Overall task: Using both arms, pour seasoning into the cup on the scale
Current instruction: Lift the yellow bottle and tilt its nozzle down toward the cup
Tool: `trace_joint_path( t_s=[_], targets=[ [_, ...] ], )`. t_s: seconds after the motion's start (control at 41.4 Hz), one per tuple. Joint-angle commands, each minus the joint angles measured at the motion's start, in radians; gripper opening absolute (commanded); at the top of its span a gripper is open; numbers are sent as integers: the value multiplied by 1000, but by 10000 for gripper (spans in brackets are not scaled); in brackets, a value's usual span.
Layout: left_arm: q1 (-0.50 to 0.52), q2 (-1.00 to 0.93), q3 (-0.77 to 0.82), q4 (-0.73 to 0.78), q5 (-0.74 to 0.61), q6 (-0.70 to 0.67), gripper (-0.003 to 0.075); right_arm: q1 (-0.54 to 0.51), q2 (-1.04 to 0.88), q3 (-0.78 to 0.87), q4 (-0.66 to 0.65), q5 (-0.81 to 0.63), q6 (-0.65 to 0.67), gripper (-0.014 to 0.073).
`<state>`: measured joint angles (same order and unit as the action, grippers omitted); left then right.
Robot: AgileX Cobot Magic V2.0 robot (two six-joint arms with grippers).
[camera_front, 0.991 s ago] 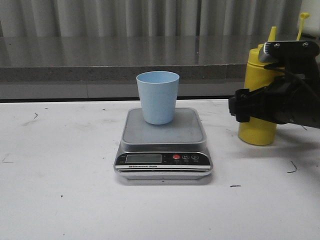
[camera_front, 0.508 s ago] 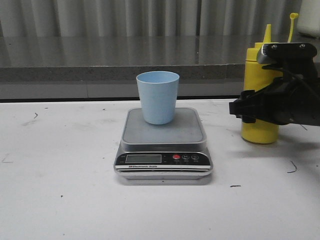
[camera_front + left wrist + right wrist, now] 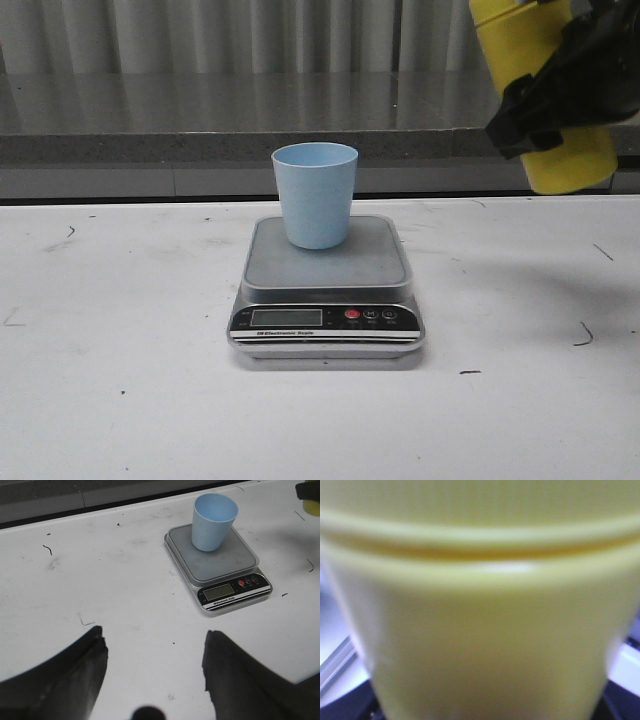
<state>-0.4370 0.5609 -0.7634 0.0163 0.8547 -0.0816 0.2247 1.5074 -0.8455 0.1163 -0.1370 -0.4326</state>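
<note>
White tabletop (image 3: 120,400), scuffed with small dark marks; grey ledge and pale corrugated wall behind.

Seasoning bottle (image 3: 545,90): yellow, lifted clear of the table at upper right of the front view. Long axis tilted, base lower and further right, upper end leaning left toward the middle and cut off by the picture's edge; nozzle not visible. It hangs above and to the right of the cup, well apart from it.

Right gripper (image 3: 565,85): black, clamped across the bottle's body mid-height. Its wrist view is filled by blurred yellow plastic (image 3: 480,630).

Cup (image 3: 316,194): light blue, upright, mouth up, standing on the rear half of the scale platform.

Scale (image 3: 326,285): silver, display panel facing the camera.

Left gripper (image 3: 155,670): fingers partly open, holding nothing, hovering over bare table near the scale.
</note>
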Motion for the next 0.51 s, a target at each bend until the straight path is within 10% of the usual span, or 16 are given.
trace_joint_path(
  t_s=[0.0,0.266,0.484],
  targets=[
    [2,2,-24,-9,-73,-3,419,0,-60,-141,-6,137,-116,363],
    [2,2,-24,-9,-73,-3,419,86,0,-393,-168,571,-155,363],
    [2,2,-24,-9,-73,-3,419,198,94,-477,-592,736,2,363]
  ],
)
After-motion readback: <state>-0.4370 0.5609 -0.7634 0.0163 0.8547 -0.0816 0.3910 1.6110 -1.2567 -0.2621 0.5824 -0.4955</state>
